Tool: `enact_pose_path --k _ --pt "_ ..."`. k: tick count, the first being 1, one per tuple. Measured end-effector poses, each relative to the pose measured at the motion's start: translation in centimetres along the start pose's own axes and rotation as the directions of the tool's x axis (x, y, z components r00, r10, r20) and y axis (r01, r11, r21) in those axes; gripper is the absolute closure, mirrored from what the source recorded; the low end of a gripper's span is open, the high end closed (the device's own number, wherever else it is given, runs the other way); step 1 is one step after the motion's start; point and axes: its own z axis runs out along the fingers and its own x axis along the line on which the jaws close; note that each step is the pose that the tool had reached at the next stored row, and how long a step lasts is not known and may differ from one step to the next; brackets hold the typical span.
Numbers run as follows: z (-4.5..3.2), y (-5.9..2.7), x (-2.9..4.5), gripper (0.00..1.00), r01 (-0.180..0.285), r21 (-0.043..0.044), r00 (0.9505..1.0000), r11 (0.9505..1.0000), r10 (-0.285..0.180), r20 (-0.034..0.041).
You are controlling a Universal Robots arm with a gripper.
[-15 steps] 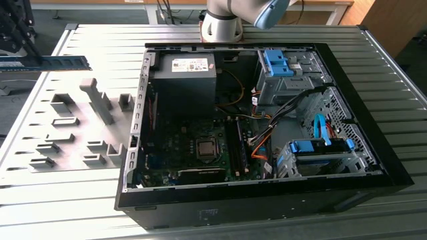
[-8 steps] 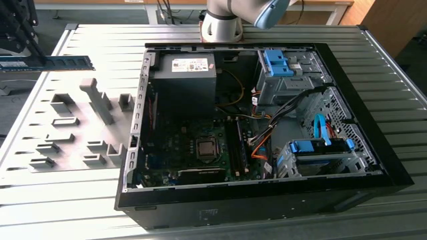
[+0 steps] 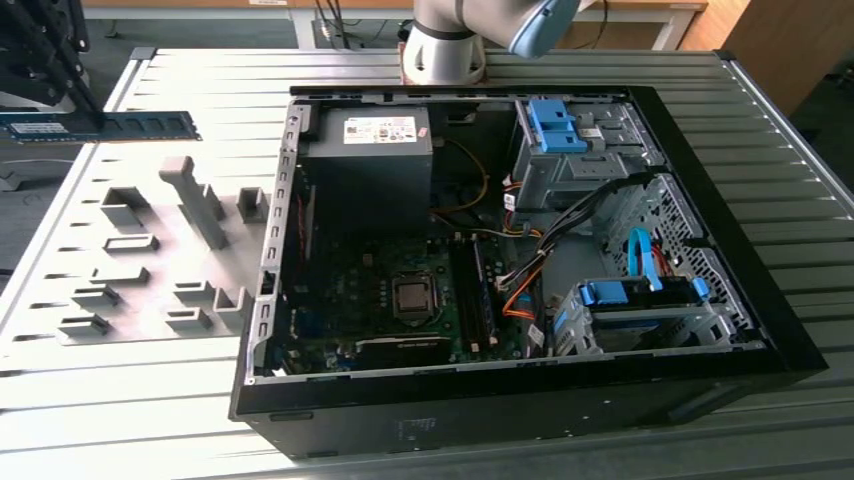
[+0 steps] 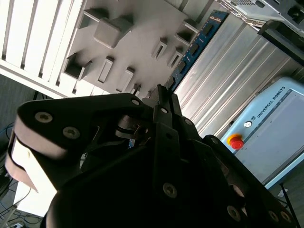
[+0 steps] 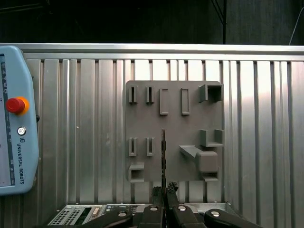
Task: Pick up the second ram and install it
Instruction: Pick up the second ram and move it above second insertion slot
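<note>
The second ram [image 3: 104, 127] is a long blue stick with black chips. It hangs level in the air above the far end of the grey fixture plate [image 3: 147, 250], at the exterior view's left. In the first wrist view I see the ram [image 5: 163, 152] edge-on as a thin dark line running out from my gripper [image 5: 164, 191], which is shut on it. In the second wrist view the ram [image 4: 194, 47] reaches away from the gripper [image 4: 161, 92] over the fixture plate [image 4: 137, 33]. The motherboard [image 3: 387, 300] with its memory slots [image 3: 474, 290] lies inside the open case.
The open black computer case [image 3: 747, 330] stands on the ribbed metal table [image 3: 134, 420], at the exterior view's right of the plate. Upright grey blocks [image 3: 198, 200] rise from the plate. A teach pendant with a red button [image 5: 14, 104] lies on the table beside the plate.
</note>
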Motion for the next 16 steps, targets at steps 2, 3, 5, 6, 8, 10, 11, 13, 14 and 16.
enact_pose_path --k 2,3,5,6,8,10,11,13,14,16 --pt "-0.01 -0.30 -0.01 0.86 0.000 -0.0001 1.0000 1.0000 0.000 -0.0001" --pt "-0.01 -0.44 -0.01 0.86 0.000 -0.0001 1.0000 1.0000 0.000 0.0000" --pt "-0.02 -0.74 -0.01 0.86 0.000 -0.0001 1.0000 1.0000 0.000 0.0000" --pt "-0.02 -0.89 -0.02 0.86 0.000 -0.0001 1.0000 1.0000 0.000 0.0000" --pt "-0.03 -1.18 -0.02 0.86 0.000 -0.0001 1.0000 1.0000 0.000 -0.0001" --pt "-0.03 -1.43 -0.02 0.86 0.000 0.0000 1.0000 1.0000 0.000 0.0000" --pt "-0.04 -1.54 -0.03 0.86 0.000 -0.0001 1.0000 1.0000 0.000 0.0000" --pt "-0.04 -1.80 -0.03 0.86 0.000 -0.0001 1.0000 1.0000 0.000 0.0000" --pt "-0.04 -1.94 -0.04 0.86 0.000 0.0000 1.0000 1.0000 0.000 0.0000" --pt "-0.06 -2.20 -0.04 0.86 0.000 -0.0001 1.0000 1.0000 0.000 -0.0001"
